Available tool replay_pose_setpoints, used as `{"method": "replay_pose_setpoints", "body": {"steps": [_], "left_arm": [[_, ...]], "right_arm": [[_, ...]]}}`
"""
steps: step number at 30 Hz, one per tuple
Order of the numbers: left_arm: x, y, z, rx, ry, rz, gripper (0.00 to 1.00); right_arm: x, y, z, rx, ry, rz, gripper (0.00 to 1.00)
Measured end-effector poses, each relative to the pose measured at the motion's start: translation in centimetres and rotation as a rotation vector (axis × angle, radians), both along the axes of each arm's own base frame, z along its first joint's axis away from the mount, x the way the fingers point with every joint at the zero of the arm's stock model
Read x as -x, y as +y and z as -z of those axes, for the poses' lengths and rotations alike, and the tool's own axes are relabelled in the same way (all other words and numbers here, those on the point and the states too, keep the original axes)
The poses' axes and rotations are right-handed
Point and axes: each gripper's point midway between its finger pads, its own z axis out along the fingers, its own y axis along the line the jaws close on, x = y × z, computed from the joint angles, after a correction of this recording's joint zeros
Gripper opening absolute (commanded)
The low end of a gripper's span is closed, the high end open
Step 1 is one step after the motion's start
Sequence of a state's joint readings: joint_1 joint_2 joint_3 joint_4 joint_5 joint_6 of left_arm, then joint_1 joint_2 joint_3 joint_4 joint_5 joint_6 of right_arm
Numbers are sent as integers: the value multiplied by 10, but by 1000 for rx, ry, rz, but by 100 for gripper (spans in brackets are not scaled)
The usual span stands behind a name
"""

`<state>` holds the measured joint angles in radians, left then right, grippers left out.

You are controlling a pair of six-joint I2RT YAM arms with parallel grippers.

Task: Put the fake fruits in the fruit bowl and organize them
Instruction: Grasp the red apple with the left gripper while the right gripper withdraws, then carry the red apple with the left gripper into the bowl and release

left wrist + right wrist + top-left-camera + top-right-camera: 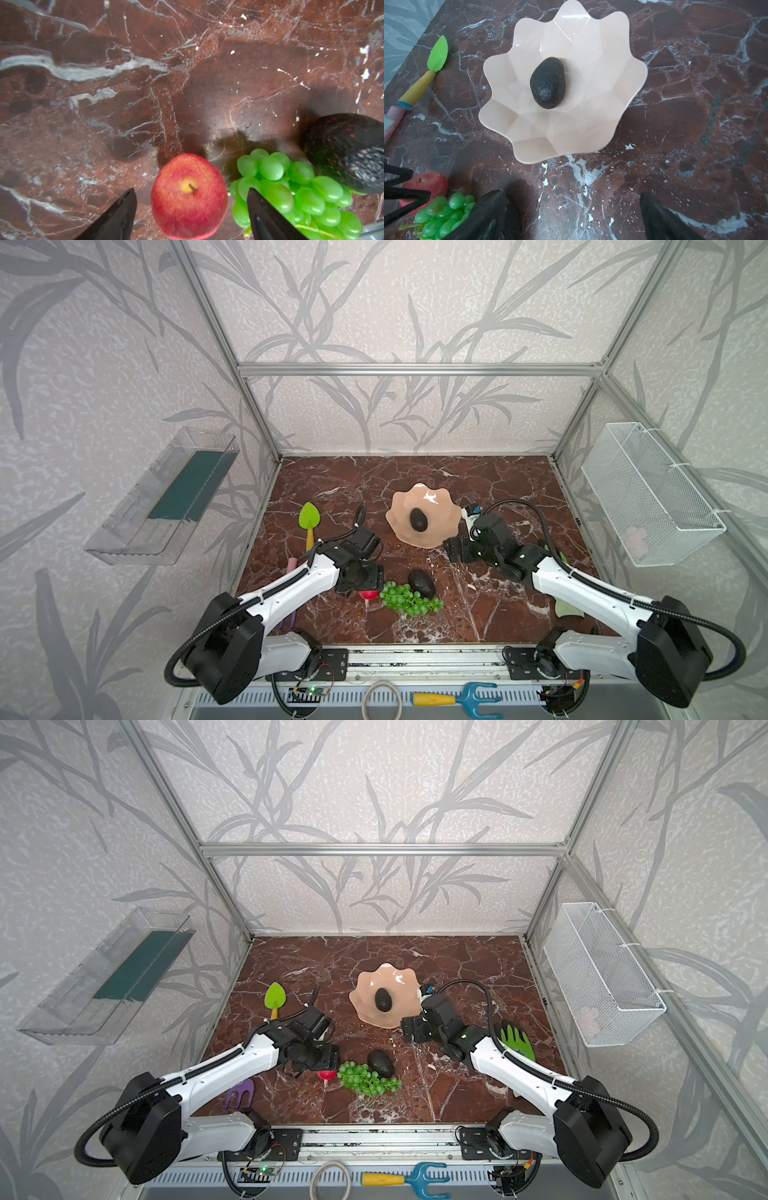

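Note:
A red fruit (pixel 189 197) with a short stem stands on the marble floor between the fingers of my left gripper (pixel 191 190). The gripper is open, with a gap showing on each side of the fruit. The green grapes (pixel 291 187) lie right beside that fruit, one finger (pixel 261 212) standing in front of them. A dark avocado (pixel 422 583) rests against the bunch. The peach-pink fruit bowl (pixel 440 533) holds another avocado (pixel 419 519). Beside the bowl's near right rim, my right gripper (pixel 573 193) is open over bare marble.
A green toy spade (pixel 308 516) lies left of the bowl, and a green toy rake lies under the right arm. A purple toy fork (pixel 241 1094) sits by the left arm. A wire mesh basket (pixel 652 493) hangs on the right wall, a clear tray (pixel 166 497) on the left.

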<state>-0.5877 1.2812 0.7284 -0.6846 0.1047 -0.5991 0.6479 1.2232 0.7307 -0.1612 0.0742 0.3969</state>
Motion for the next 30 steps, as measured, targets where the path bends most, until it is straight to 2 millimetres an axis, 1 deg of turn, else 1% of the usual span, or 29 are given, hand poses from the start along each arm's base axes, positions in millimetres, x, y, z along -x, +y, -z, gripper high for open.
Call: {"method": "replay_pose_setpoints", "body": {"steps": [9, 15, 20, 23, 24, 26, 30], "left_arm": [[5, 1, 10, -9, 20, -3, 66], [9, 5, 11, -18, 26, -14, 52], [13, 12, 6, -32, 15, -20, 49], [12, 14, -7, -25, -20, -23, 49], [9, 13, -15, -17, -41, -24, 49], [-2, 8, -32, 5, -94, -20, 49], [-39, -15, -83, 66, -224, 4, 49]], "right_arm": [[-1, -1, 0, 2, -2, 3, 99], [-1, 0, -1, -2, -7, 3, 99], [-2, 1, -2, -7, -9, 6, 99], [-3, 1, -3, -10, -14, 6, 99], [-3, 1, -3, -11, -14, 6, 99], [-3, 1, -3, -10, -15, 7, 99], [-2, -3, -9, -9, -30, 17, 99]]}}
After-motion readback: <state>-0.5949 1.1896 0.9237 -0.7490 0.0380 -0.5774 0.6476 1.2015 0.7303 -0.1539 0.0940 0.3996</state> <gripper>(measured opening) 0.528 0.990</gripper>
